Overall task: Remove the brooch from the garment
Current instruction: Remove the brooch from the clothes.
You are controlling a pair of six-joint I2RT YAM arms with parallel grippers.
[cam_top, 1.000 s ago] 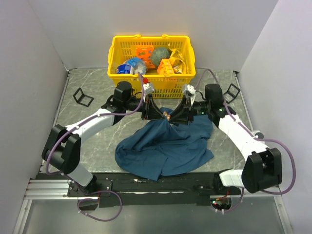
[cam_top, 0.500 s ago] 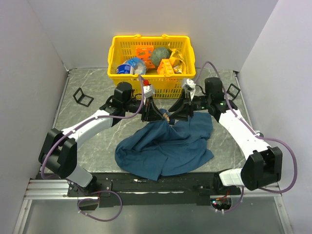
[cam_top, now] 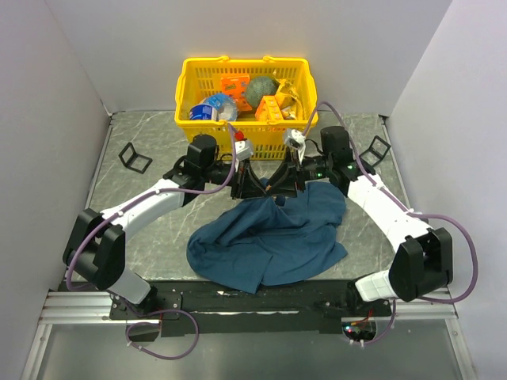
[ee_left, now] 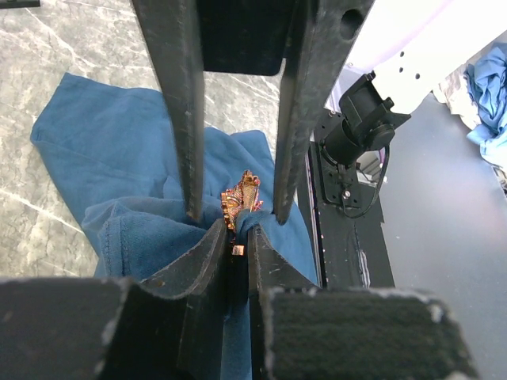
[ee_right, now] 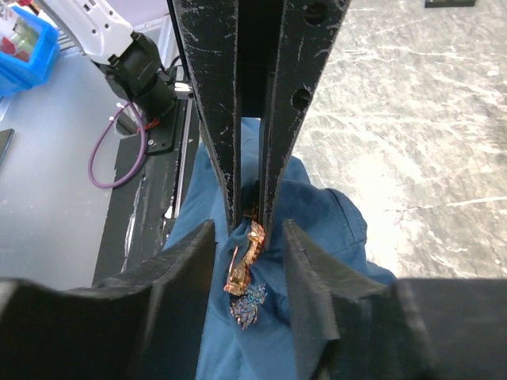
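Note:
The blue garment lies crumpled on the marble table, with one fold pulled up at its far edge. The brooch, a tiny orange-gold trinket, sits on that fold. It shows in the left wrist view and in the right wrist view. My left gripper is shut on the cloth fold just below the brooch. My right gripper is open, with one finger on each side of the brooch and not touching it. In the top view the left gripper and the right gripper meet tip to tip.
A yellow basket with several items stands right behind the grippers. A black clip lies at the left and another at the right. Grey walls close in both sides.
My right arm has moved left toward the left gripper, and its open fingers now straddle the brooch. The left gripper has kept its hold on the raised fold.

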